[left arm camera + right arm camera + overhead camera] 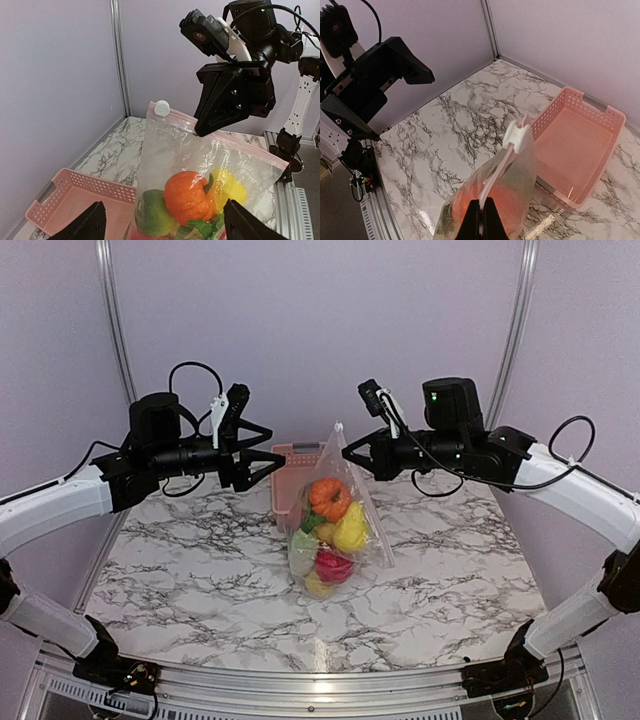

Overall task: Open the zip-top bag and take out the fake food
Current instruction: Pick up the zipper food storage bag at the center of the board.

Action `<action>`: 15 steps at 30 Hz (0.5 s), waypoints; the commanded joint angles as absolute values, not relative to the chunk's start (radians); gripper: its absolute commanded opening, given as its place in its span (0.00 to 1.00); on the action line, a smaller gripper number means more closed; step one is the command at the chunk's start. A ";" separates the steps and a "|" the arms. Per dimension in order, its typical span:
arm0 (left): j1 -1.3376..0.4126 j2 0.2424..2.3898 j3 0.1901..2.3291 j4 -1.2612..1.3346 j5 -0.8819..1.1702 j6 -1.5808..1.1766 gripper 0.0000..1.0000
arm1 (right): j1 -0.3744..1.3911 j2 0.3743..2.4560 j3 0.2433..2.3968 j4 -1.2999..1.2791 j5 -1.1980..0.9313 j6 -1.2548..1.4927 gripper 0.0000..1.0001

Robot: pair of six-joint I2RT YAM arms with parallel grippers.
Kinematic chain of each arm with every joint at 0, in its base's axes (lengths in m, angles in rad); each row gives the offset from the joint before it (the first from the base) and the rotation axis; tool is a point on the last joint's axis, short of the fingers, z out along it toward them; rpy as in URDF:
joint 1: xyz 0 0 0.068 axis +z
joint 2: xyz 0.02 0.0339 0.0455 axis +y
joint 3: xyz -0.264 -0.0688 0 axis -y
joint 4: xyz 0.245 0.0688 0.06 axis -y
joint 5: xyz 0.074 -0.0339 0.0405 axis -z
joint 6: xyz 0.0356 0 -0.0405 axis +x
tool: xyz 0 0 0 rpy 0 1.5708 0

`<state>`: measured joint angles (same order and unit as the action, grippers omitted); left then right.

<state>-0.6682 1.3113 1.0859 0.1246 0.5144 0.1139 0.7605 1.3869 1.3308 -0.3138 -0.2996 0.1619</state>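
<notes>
**Slip risk at single pinch**

Found right gripper [200, 131] clamped on zip-top bag [190, 150] at its top edge, fake food [187, 196] inside, below. Found left gripper [270, 468] spread, empty, opposite. Could slip free under a hard tug.

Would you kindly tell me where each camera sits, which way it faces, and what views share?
Top external: above, behind the arms, looking down at the table; both arms, open left pincer, right pincer holding the zip-top bag.
Left wrist: faces right pincer and bag; own fingertips below.
Right wrist: looks down the bag's zip edge; own fingers clamp it.
Shared: bag, pink basket.
</notes>
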 commanded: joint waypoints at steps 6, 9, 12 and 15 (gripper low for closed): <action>-0.626 1.438 1.223 0.176 0.795 0.223 0.78 | 0.822 1.466 1.601 -0.560 -0.339 -0.046 0.00; -0.607 1.481 1.263 0.192 0.883 0.214 0.71 | 0.864 1.504 1.681 -0.632 -0.301 -0.091 0.00; -0.604 1.512 1.285 0.209 0.952 0.210 0.67 | 0.876 1.522 1.710 -0.662 -0.287 -0.113 0.00; -0.604 1.532 1.288 0.221 0.986 0.198 0.63 | 0.889 1.537 1.742 -0.700 -0.283 -0.140 0.00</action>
<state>-0.6067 1.5017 1.2652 0.1841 0.8787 0.2020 0.8711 1.5265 1.6665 -0.6434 -0.3035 -0.0734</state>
